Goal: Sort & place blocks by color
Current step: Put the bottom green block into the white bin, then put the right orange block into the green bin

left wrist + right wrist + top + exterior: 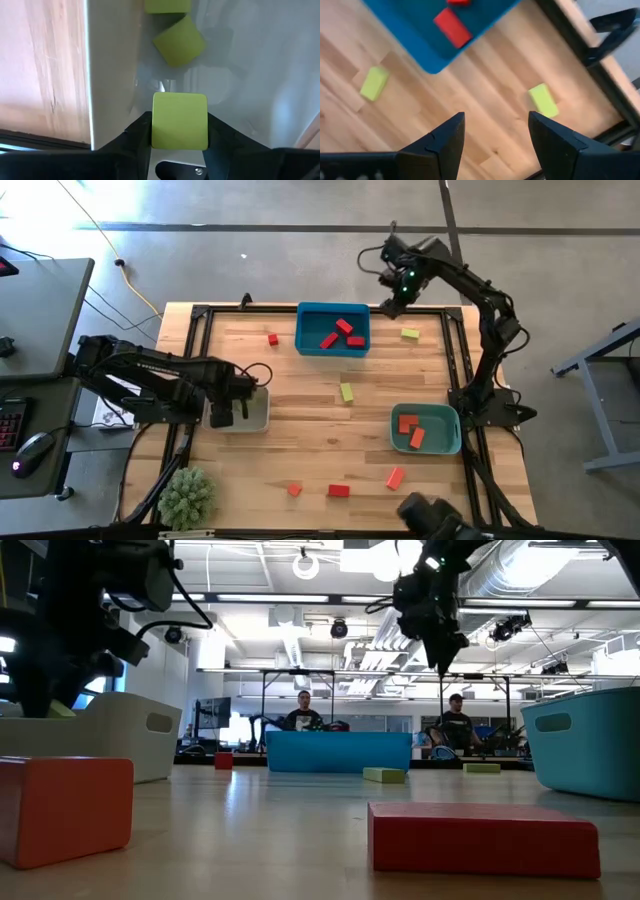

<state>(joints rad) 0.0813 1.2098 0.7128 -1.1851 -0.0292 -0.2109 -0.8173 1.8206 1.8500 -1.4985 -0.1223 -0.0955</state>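
Fingers of the left gripper [179, 145] flank a yellow-green block [179, 121], touching it, at about the beige tray's rim, above 2 others; part them fully, then lift straight up. Right gripper [496, 131] gapes empty above the worktop [300, 430].

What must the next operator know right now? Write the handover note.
The left gripper is over the beige tray, shut on a green block; two greens lie inside.
The right gripper is open, raised near the blue tray.
Done: three reds in the blue tray, two oranges in the teal tray.
Left, loose on the table: two green ones, two red ones, two orange ones.
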